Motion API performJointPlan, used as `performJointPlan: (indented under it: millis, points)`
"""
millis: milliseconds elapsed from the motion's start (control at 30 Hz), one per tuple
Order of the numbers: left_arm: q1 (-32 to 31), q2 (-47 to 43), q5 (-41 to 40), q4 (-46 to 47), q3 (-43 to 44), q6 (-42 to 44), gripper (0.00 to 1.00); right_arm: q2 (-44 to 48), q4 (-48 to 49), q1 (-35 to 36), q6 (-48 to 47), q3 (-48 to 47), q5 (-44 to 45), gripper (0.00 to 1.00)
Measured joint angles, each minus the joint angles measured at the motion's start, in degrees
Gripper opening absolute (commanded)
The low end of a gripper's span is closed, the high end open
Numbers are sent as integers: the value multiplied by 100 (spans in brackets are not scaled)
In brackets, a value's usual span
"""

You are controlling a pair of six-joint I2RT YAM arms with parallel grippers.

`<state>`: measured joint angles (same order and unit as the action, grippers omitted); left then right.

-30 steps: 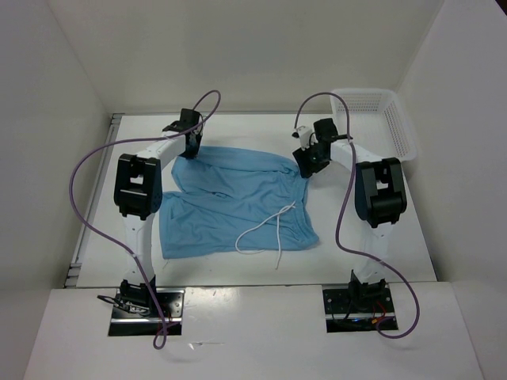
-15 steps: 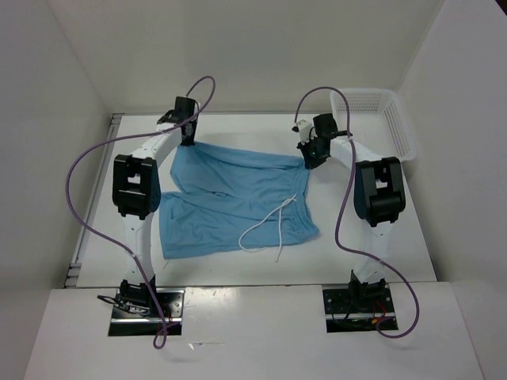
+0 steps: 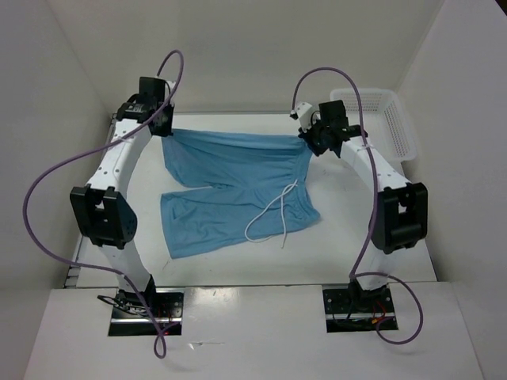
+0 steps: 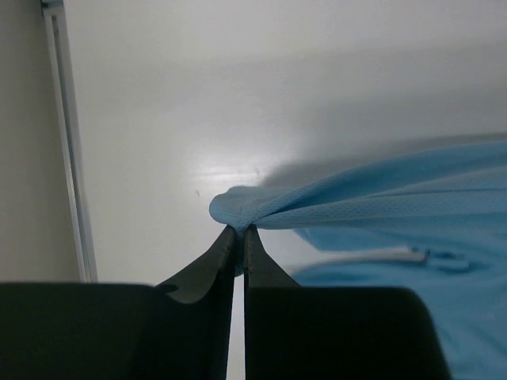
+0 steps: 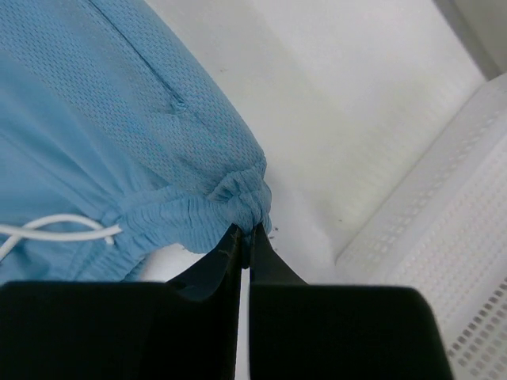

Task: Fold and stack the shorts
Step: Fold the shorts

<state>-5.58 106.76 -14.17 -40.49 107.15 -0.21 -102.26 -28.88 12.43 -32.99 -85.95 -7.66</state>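
Bunching at left hand [image 4: 239, 231] and right hand [image 5: 245, 229], shorts [image 3: 238, 178] seem finely meshed

The top external camera looks steeply down from above and behind the arm bases at 6 o'clock, framing the table [image 3: 356, 237]. Each wrist camera peers close along its own jaws at the shorts [image 3: 230, 182], which all views share: left gripper [image 3: 165, 131] at 10 o'clock, right gripper [image 3: 307, 142] at 1 o'clock.
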Motion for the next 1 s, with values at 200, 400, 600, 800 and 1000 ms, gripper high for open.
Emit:
performJointPlan:
  millis: [200,400,600,800,1000]
  points:
    - [39,-999,503,-1165,-903,0,0,1180,-125,262,-496,796,33,0]
    - [-15,-1757,885,-2277,-2234,0,0,2288,-269,1071,-1032,2315,127,0]
    - [-155,-2223,1108,-2885,-3036,2,0,2594,-426,1320,-1366,3010,251,0]
    - [-157,-2402,1102,-3086,-2905,0,0,3040,-479,1320,-1825,3126,468,0]
    - [-238,-2820,1019,-3064,-2935,-2,0,3274,-535,1320,-2247,3195,586,0]
